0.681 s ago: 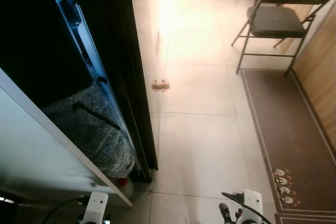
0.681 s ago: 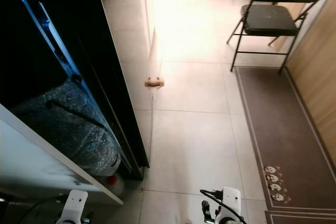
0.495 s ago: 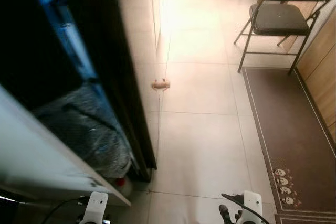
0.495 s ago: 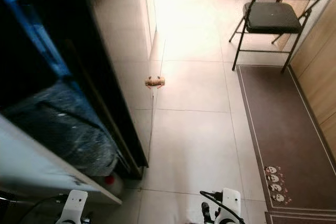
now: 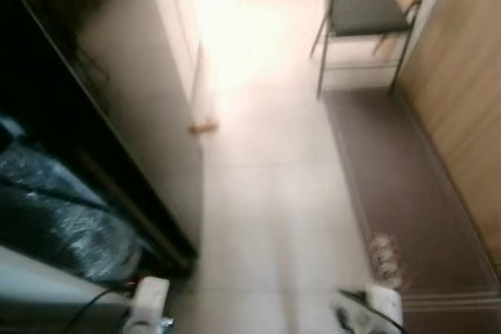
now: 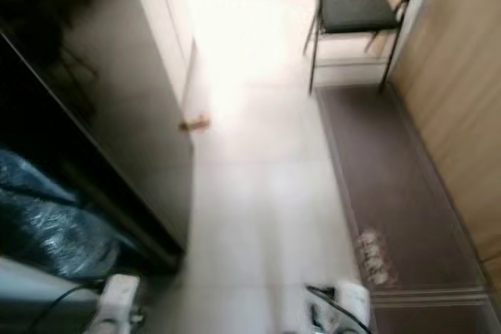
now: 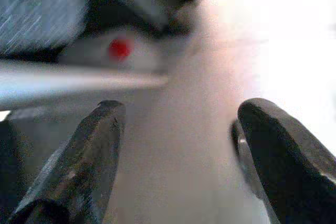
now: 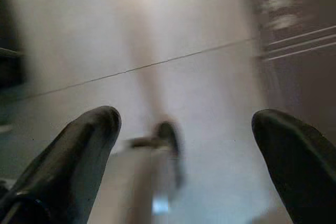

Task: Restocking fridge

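Note:
The black fridge (image 5: pixel 94 154) stands open on my left, blurred, with a bubble-wrapped bundle (image 5: pixel 55 224) low inside it. A white bottle with a red cap (image 7: pixel 119 49) sits at the fridge's foot. My left gripper (image 7: pixel 178 145) hangs low beside that corner, open, with nothing between its fingers. My right gripper (image 8: pixel 194 145) hangs over the pale floor tiles, open and empty as well. Both wrists show at the bottom edge of the eye views, the left one (image 5: pixel 149 307) and the right one (image 5: pixel 376 307).
A black folding chair (image 5: pixel 368 13) stands ahead to the right. A brown runner mat (image 5: pixel 399 193) lies along a wooden wall (image 5: pixel 470 115). A small tan doorstop (image 5: pixel 202 126) sits by a white wall (image 5: pixel 176 21). Pale tiles (image 5: pixel 266 217) stretch ahead.
The whole picture has slid left and blurred, so the camera has turned. More of the wooden wall shows on the right. Both arms hang lower than before.

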`<state>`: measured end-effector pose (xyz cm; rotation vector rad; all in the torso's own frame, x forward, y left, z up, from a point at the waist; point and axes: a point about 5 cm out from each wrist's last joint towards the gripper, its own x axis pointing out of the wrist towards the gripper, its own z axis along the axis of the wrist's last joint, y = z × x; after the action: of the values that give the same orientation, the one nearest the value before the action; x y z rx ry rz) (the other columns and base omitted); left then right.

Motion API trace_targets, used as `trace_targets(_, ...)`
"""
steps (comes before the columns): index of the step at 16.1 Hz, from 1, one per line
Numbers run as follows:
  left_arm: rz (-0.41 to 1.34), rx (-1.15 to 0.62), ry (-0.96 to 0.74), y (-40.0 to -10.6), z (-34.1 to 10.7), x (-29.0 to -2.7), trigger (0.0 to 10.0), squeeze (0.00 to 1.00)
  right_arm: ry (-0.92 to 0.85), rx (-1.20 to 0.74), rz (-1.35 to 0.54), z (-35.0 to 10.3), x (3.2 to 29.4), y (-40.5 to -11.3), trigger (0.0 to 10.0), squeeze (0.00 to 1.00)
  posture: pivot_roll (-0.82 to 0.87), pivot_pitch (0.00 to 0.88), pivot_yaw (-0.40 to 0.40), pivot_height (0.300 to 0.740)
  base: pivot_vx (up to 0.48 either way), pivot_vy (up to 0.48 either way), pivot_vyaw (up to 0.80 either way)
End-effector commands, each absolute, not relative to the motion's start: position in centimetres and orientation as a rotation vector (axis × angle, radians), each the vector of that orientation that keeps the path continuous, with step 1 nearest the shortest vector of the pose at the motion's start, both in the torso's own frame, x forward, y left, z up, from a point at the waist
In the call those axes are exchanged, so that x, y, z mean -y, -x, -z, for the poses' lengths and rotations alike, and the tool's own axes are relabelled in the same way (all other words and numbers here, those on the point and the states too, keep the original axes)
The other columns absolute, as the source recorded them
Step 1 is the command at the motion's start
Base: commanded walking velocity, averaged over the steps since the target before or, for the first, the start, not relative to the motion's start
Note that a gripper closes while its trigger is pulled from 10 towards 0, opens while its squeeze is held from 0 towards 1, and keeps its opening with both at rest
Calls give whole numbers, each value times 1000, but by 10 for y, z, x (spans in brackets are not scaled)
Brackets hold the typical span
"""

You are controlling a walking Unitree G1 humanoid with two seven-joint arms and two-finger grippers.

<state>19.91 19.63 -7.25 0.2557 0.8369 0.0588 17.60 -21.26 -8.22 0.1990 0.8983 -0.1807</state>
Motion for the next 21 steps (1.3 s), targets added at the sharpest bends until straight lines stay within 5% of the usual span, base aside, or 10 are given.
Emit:
trace_targets(1, -81, -899, -278, -181, 80, -209, 10000, 0, -213, -923, 163, 87, 202, -170, 10000, 0, -34, 136, 60, 740, 0, 0, -769)
trace_targets(8, -69, -901, -228, -181, 80, -208, 10000, 0, -215, -910, 159, 86, 202, -171, 10000, 0, -34, 131, 60, 740, 0, 0, -178)
trace_targets(21, -61, -897, -232, -183, 79, -209, 10000, 0, -213, -904, 159, 86, 202, -171, 10000, 0, -32, 121, 59, 740, 332, 0, 0)
